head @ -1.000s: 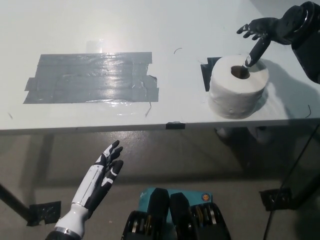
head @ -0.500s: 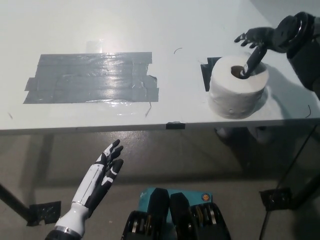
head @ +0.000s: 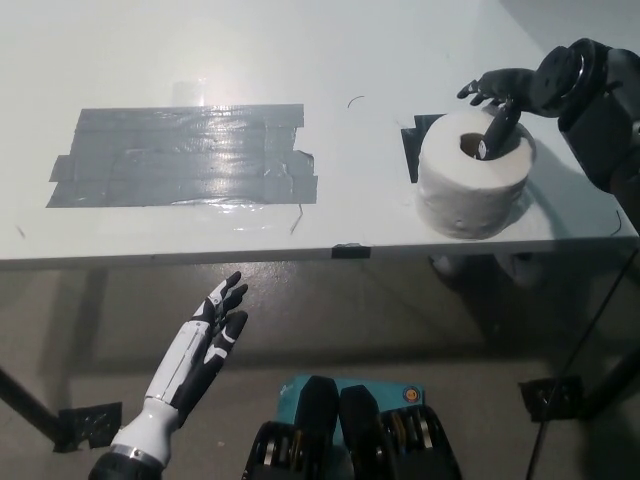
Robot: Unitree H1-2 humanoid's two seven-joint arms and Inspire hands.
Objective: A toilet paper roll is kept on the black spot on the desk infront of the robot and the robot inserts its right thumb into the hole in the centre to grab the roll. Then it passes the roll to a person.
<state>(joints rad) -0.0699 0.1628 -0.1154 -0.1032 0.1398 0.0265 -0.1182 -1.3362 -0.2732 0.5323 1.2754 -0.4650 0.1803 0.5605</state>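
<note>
Under the right hand (head: 505, 95), toilet roll (head: 472, 185)

- bench (head: 300, 60): smooth white top, slight sheen
- grey tape patch (head: 185, 155): glossy, wrinkly, catches the light
- toilet paper roll (head: 472, 185): soft matt white paper, faintly dimpled sides
- right hand (head: 500, 100): black, hard-looking, semi-gloss
- left hand (head: 205, 340): shiny white shell, looks plastic, with black parts
</note>
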